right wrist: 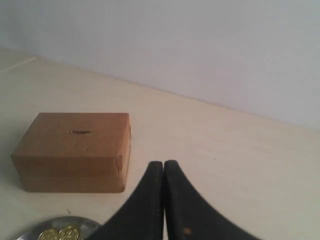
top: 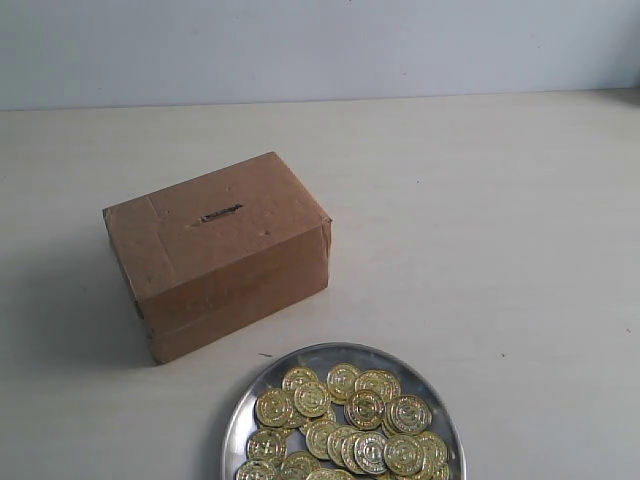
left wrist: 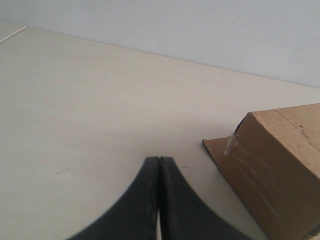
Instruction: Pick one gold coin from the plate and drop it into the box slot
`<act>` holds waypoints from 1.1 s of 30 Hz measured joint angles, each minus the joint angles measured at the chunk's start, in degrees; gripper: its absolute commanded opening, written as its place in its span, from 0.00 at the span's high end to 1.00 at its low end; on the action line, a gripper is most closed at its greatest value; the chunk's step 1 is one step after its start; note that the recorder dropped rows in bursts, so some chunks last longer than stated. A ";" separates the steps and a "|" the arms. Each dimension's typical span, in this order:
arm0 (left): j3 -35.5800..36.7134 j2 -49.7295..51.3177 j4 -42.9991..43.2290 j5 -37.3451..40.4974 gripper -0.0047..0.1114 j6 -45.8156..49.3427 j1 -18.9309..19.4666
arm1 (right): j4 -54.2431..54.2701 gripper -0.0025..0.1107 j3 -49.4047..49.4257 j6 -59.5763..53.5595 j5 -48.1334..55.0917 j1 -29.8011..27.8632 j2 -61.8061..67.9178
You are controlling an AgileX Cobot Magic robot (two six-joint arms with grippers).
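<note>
Shiny round plate [top: 330, 352] holds gold coins [top: 345, 420], seemingly embossed

A wide table [top: 480, 230] fills most of every view. Its top is pale cream with a faint, fine grain and a matte finish, marked by a few tiny dark specks [left wrist: 62, 171] and by a thin pale line [left wrist: 15, 34] across one far corner. Behind it stands a plain, light blue-grey wall [top: 320, 45], which meets the table's far edge in a straight seam; the light is soft and even, and shadows on the table have blurred edges.
</note>
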 measured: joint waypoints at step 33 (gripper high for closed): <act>0.00 0.00 0.00 0.00 0.96 0.00 0.00 | -22.41 0.98 -20.63 3.23 5.76 34.42 57.22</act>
